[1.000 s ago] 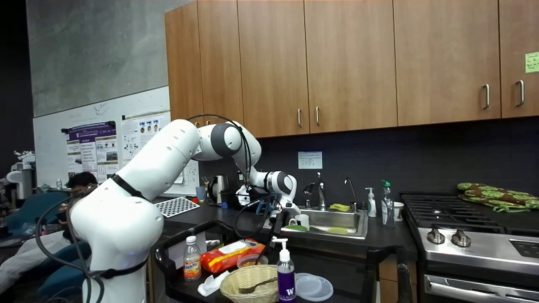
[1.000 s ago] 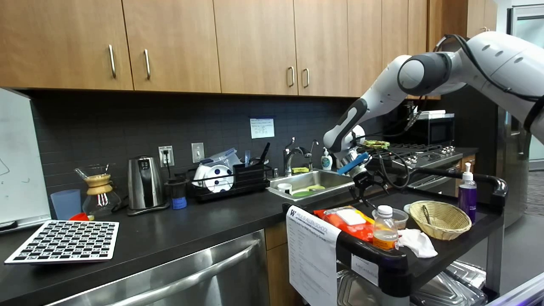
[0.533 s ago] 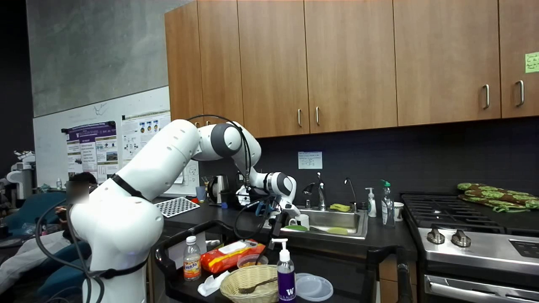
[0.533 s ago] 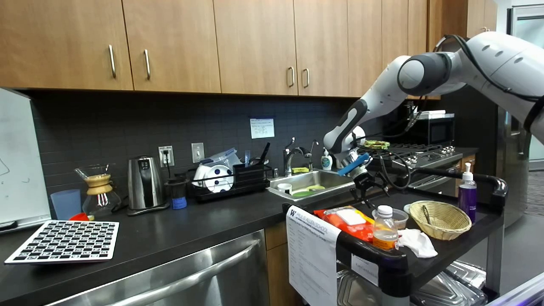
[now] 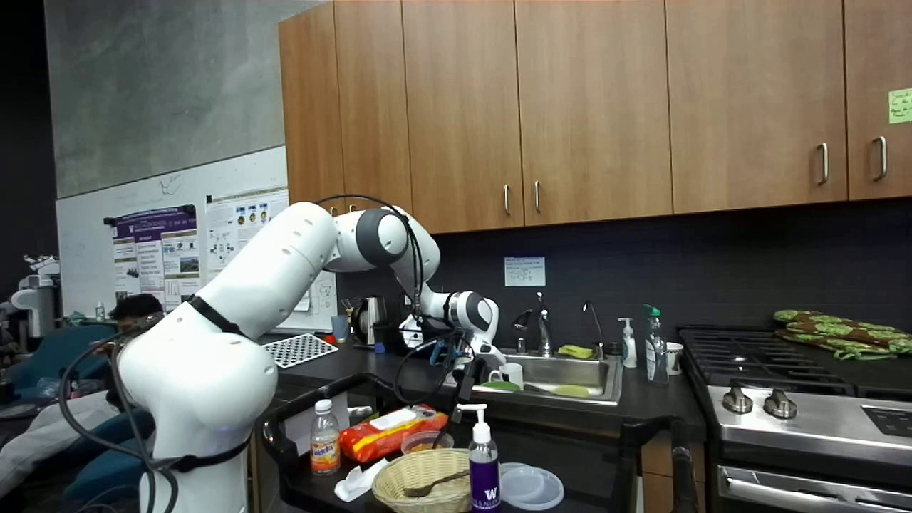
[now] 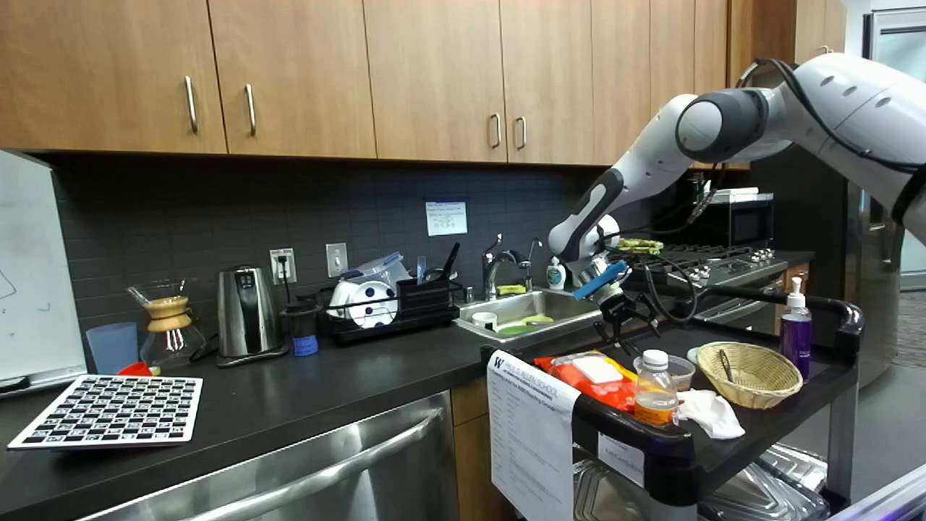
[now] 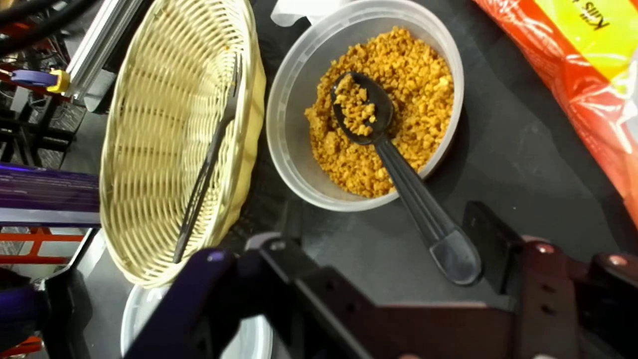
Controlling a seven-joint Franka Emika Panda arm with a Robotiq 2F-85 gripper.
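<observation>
one spoon (image 7: 414,194), one wide, empty gripper (image 7: 386,224)

the spoon's handle ends between the parted fingers (image 7: 491,244), right beside one; contact is unclear. the tub (image 7: 291,139) seems to prop that handle, likely too long to lie inside; the bowl rests on orange crumbs (image 7: 423,75). beyond, a wicker basket (image 7: 149,124) holds a fork (image 7: 212,157).

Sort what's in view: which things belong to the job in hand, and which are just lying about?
Probably in the job, nearest the open tool: black spoon; plastic tub; orange crumbs.
Apparently just lying about: wicker basket; fork; red packet; drink bottle; pump bottle; round lid.
</observation>
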